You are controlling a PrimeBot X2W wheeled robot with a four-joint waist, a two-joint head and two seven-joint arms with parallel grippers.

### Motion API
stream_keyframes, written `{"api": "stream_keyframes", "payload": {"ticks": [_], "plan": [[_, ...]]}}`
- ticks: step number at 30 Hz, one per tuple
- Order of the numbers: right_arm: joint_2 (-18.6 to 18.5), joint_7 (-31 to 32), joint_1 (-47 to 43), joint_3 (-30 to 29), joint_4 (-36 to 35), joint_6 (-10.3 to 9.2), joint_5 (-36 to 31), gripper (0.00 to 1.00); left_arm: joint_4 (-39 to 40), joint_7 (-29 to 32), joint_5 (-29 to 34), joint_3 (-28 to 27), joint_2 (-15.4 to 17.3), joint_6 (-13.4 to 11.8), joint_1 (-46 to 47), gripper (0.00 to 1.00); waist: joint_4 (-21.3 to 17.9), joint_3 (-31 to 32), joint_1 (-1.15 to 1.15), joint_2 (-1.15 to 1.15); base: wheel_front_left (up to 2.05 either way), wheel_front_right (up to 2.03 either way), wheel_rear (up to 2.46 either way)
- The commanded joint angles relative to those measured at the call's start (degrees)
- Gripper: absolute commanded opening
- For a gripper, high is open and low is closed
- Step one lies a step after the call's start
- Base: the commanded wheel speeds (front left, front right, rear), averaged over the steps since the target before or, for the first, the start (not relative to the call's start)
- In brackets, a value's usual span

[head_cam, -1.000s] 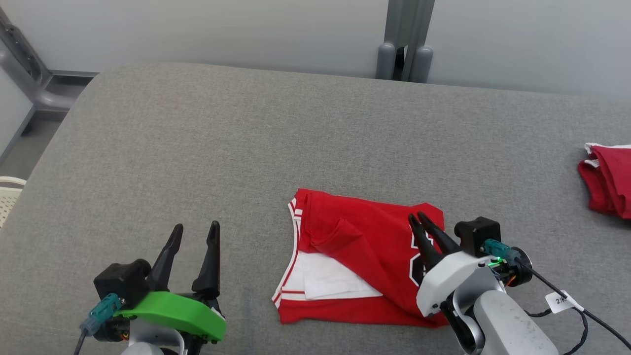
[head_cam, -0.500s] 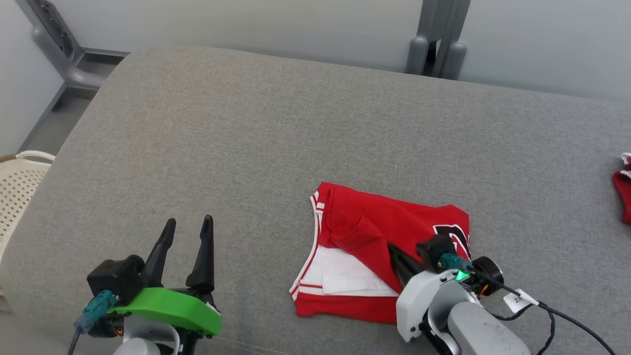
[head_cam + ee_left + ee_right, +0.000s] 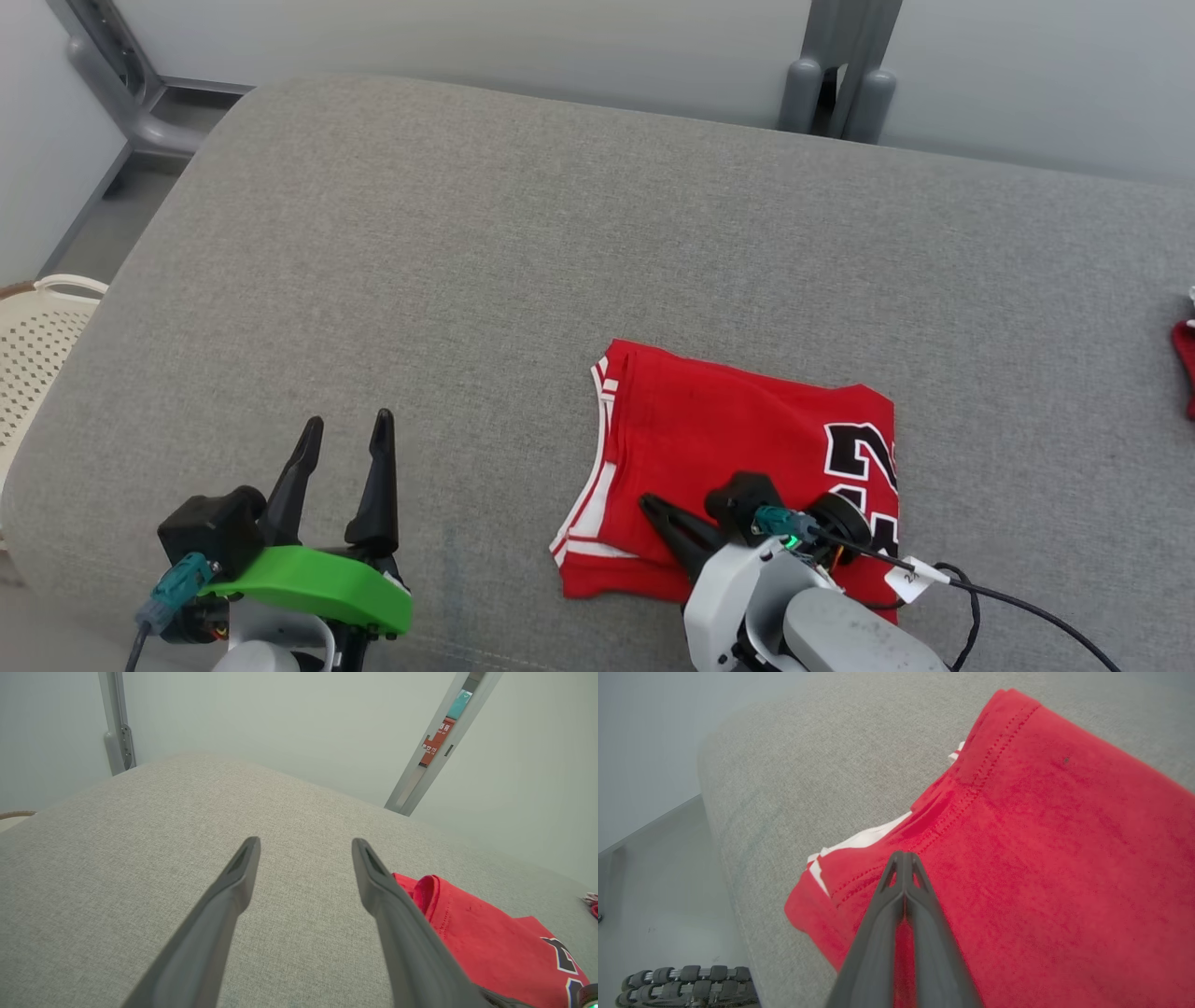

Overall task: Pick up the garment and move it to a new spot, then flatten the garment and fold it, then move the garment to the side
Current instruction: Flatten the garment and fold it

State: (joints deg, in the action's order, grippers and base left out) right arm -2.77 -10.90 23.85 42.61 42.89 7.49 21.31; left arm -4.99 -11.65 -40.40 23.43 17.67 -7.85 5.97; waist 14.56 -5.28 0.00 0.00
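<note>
The garment (image 3: 738,439), a red jersey with white trim and a black number, lies folded into a rough rectangle at the lower centre-right of the head view, close to the near edge of the grey padded bench (image 3: 448,243). It looks light, soft and limp. Lifted by one point it would likely sag and unfold, so I judge the best hold to be a pinch through all the stacked layers, at its white-striped left edge or at two corners.

The right gripper (image 3: 903,858) lies over its lower part, fingers pressed together with no gap and no cloth visibly nipped between them. The left gripper (image 3: 347,420) hovers at lower left, fingers spread wide and empty, well apart from the jersey.

Open bench fills the upper and left frame. Another red cloth (image 3: 1186,364) sits at the right edge, and a white basket (image 3: 37,345) stands off the left side.
</note>
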Motion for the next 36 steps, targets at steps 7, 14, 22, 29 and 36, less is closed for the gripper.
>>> {"api": "stream_keyframes", "payload": {"ticks": [7,14,22,29,36], "plan": [[-0.2,-3.5,3.0,-3.3,-1.7,-0.01,1.6,1.00,-0.5,-1.1,0.4,0.0,0.0,0.2,1.0,1.00,-3.3,0.9,0.00,0.00,0.00,0.00,0.00],[-0.2,-4.3,1.2,-14.8,-5.5,-0.01,-2.5,1.00,-1.9,-1.9,2.1,1.2,-1.1,0.7,2.9,1.00,-7.2,2.7,0.00,0.00,0.00,0.00,0.00],[-0.2,-4.3,-6.5,-27.5,-13.1,-0.01,-7.9,1.00,-4.2,-3.0,3.1,0.7,-2.5,1.0,2.4,1.00,-11.5,5.3,0.00,0.00,0.00,0.00,0.00],[-0.2,-4.3,-14.5,-35.1,-19.1,-0.01,-8.3,1.00,-5.5,-3.4,4.4,0.1,-2.6,1.0,-0.4,1.00,-13.7,6.6,0.00,0.00,0.00,0.00,0.00],[-0.2,-4.3,-19.6,-40.3,-23.7,-0.01,-9.3,1.00,-6.5,-3.5,6.0,-0.8,-3.1,1.1,-2.8,1.00,-14.3,7.6,0.00,0.00,0.00,0.00,0.00]]}}
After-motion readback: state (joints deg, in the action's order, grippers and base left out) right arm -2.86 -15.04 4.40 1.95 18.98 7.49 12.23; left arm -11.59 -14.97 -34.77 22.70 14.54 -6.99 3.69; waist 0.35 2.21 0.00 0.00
